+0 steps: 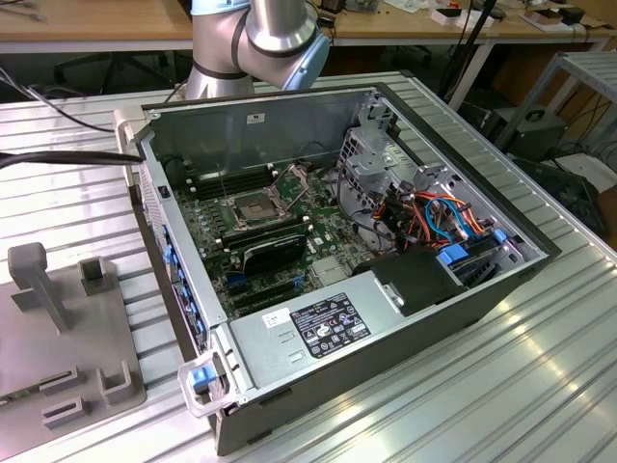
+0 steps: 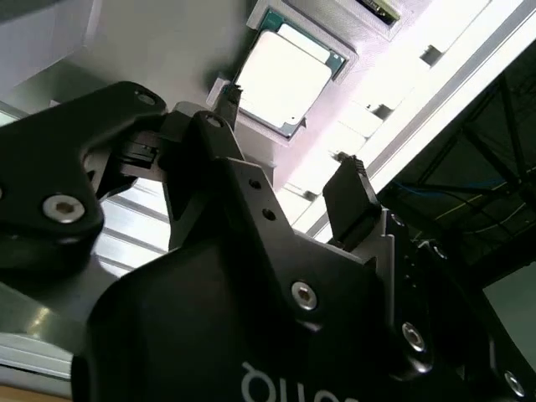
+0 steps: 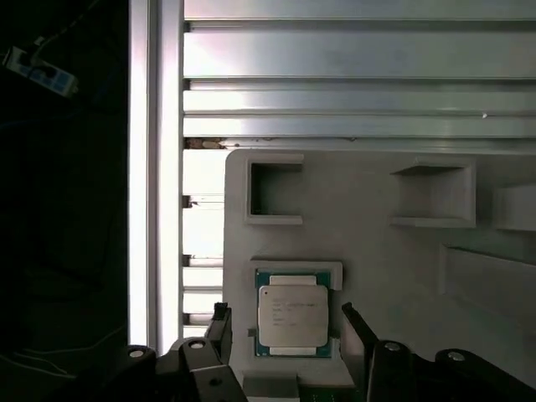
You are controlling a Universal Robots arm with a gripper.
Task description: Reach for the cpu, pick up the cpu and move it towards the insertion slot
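Inside a recess (image 3: pixel 298 268) of the grey tray (image 3: pixel 377 260), the cpu (image 3: pixel 292 314), gripper (image 3: pixel 285 316) spread wide over it.

Clear gaps separate the cpu (image 3: pixel 291 314) from the gripper's (image 3: pixel 285 313) 2 parted fingers on either side.

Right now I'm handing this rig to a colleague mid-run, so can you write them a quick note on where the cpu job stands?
The pincer is open, with one finger on either side of the cpu and not closed on it.
The cpu lies flat in its recess on the grey holder tray.
The insertion slot sits on the board inside the open computer case, its dark centre showing.
Under way: the reach for the cpu.
Left: the grasp, the lift and the move towards the insertion slot.
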